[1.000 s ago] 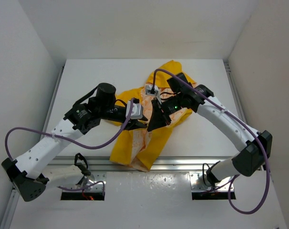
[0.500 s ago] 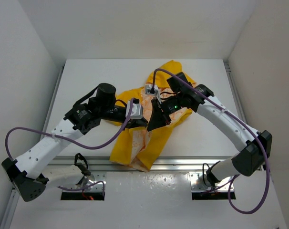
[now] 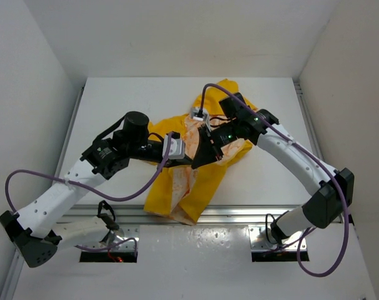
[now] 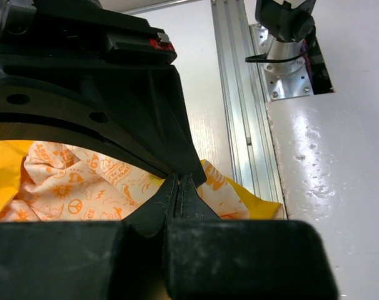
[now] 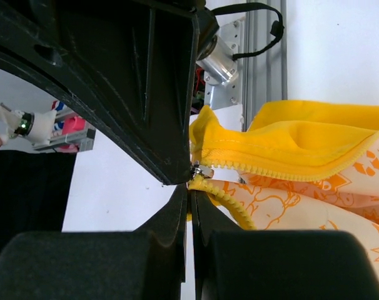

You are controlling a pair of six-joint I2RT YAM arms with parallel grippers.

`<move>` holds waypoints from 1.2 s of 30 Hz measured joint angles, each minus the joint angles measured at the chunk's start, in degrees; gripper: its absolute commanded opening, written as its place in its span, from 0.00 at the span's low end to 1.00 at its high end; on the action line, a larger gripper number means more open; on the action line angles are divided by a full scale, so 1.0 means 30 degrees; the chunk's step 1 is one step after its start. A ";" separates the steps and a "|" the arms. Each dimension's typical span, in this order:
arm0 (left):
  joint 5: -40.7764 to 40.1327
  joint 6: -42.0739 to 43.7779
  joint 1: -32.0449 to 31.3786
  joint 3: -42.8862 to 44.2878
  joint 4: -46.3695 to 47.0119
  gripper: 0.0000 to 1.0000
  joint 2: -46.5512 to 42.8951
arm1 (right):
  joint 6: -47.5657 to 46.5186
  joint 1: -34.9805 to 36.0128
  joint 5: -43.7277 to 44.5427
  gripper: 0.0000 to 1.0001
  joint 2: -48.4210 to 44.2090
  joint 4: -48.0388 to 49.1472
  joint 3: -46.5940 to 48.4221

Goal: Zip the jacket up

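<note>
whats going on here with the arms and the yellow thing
Two arms are zipping up a yellow jacket lying open on the table. The right gripper is shut on the slider, with the zipper teeth beyond it apart. The left gripper is shut just above the printed lining; whether it pinches fabric isn't visible.

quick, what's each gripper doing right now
left gripper: closed at the jacket; a grip on fabric cannot be told.
right gripper: closed on the zipper slider.
</note>
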 measured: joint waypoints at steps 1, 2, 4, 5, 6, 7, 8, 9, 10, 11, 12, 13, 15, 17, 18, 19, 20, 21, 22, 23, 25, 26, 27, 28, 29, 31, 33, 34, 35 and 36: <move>-0.0073 -0.0036 0.0000 -0.0044 0.0109 0.00 -0.0007 | -0.0058 0.0000 -0.0007 0.00 0.0000 0.0000 -0.0007; -0.0138 -0.0095 0.0000 -0.0095 0.0240 0.00 -0.0007 | -0.0146 0.0015 -0.0007 0.00 0.0000 -0.0022 -0.0015; -0.0306 -0.0277 -0.0036 -0.0284 0.0634 0.00 -0.0007 | -0.0481 0.0036 0.0036 0.00 0.0000 -0.0175 -0.0029; -0.0393 -0.0444 -0.0080 -0.0430 0.0852 0.00 -0.0007 | -0.0758 0.0080 0.0124 0.00 0.0000 -0.0401 -0.0029; -0.0539 -0.0692 -0.0109 -0.0619 0.1202 0.00 -0.0007 | -0.1158 0.0211 0.0277 0.00 0.0000 -0.0678 -0.0029; -0.0590 -0.0780 -0.0124 -0.0714 0.1377 0.00 -0.0007 | -0.1464 0.0306 0.0423 0.00 0.0000 -0.0947 -0.0044; -0.0758 -0.0984 -0.0124 -0.0838 0.1617 0.00 -0.0007 | -0.1792 0.0459 0.0474 0.00 0.0000 -0.1260 -0.0073; -0.0831 -0.1275 -0.0138 -0.0954 0.1807 0.00 0.0029 | -0.2142 0.0641 0.0590 0.00 -0.0007 -0.1421 -0.0080; -0.0845 -0.1479 -0.0197 -0.1035 0.1865 0.00 0.0036 | -0.2441 0.0743 0.0729 0.00 -0.0015 -0.1559 -0.0095; -0.0918 -0.1698 -0.0204 -0.1086 0.1909 0.00 0.0051 | -0.2696 0.0809 0.0809 0.00 -0.0029 -0.1690 -0.0131; -0.1005 -0.1880 -0.0255 -0.1122 0.1989 0.00 0.0080 | -0.2951 0.0860 0.0874 0.00 -0.0058 -0.1829 -0.0168; -0.1056 -0.2098 -0.0299 -0.1129 0.2040 0.00 0.0146 | -0.3140 0.0860 0.0940 0.00 -0.0087 -0.1960 -0.0168; -0.1115 -0.2441 -0.0313 -0.1166 0.2244 0.00 0.0240 | -0.3439 0.0874 0.1115 0.00 -0.0153 -0.2091 -0.0168; -0.1137 -0.2776 -0.0313 -0.1290 0.2514 0.00 0.0299 | -0.3679 0.0874 0.1333 0.00 -0.0240 -0.2178 -0.0175; -0.1100 -0.2878 -0.0291 -0.1355 0.2652 0.00 0.0299 | -0.3759 0.0874 0.1413 0.00 -0.0284 -0.2237 -0.0189; -0.1035 -0.2980 -0.0277 -0.1421 0.2754 0.00 0.0306 | -0.3840 0.0874 0.1443 0.00 -0.0321 -0.2273 -0.0226; -0.0962 -0.3111 -0.0248 -0.1494 0.2863 0.00 0.0306 | -0.3956 0.0874 0.1450 0.00 -0.0372 -0.2302 -0.0277; -0.0867 -0.3249 -0.0204 -0.1545 0.2951 0.00 0.0306 | -0.4036 0.0874 0.1450 0.00 -0.0430 -0.2288 -0.0357; -0.0787 -0.3402 -0.0168 -0.1596 0.3016 0.00 0.0313 | -0.4095 0.0874 0.1450 0.00 -0.0488 -0.2280 -0.0423; -0.0707 -0.3563 -0.0109 -0.1632 0.3104 0.00 0.0335 | -0.4138 0.0874 0.1457 0.00 -0.0539 -0.2280 -0.0481; -0.0627 -0.3701 -0.0051 -0.1639 0.3140 0.00 0.0335 | -0.4218 0.0874 0.1457 0.00 -0.0605 -0.2193 -0.0546; -0.0641 -0.3730 -0.0044 -0.1676 0.3220 0.00 0.0291 | -0.4226 0.0874 0.1450 0.00 -0.0627 -0.2142 -0.0583; -0.0743 -0.3796 -0.0044 -0.1916 0.3519 0.00 0.0160 | -0.4211 0.0874 0.1450 0.00 -0.0670 -0.2025 -0.0641; -0.0889 -0.3840 -0.0044 -0.2259 0.3883 0.00 -0.0066 | -0.4197 0.0874 0.1450 0.00 -0.0714 -0.1902 -0.0743; -0.1093 -0.3905 -0.0044 -0.2681 0.4335 0.00 -0.0379 | -0.4160 0.0874 0.1443 0.00 -0.0721 -0.1763 -0.0845; -0.1851 -0.4029 -0.0131 -0.3650 0.5319 0.00 -0.1115 | -0.4080 0.0874 0.1421 0.00 -0.0721 -0.1260 -0.1056; -0.2834 -0.4014 -0.0430 -0.4473 0.6215 0.00 -0.1800 | -0.4014 0.0874 0.1392 0.00 -0.0721 -0.0925 -0.1173; -0.3322 -0.4022 -0.0605 -0.4823 0.6652 0.00 -0.2062 | -0.3993 0.0874 0.1392 0.00 -0.0721 -0.0714 -0.1188; -0.3738 -0.4022 -0.0729 -0.5122 0.7031 0.00 -0.2273 | -0.4000 0.0874 0.1392 0.00 -0.0721 -0.0627 -0.1195; -0.4262 -0.4036 -0.0882 -0.5421 0.7439 0.00 -0.2499 | -0.3993 0.0867 0.1399 0.00 -0.0721 -0.0459 -0.1202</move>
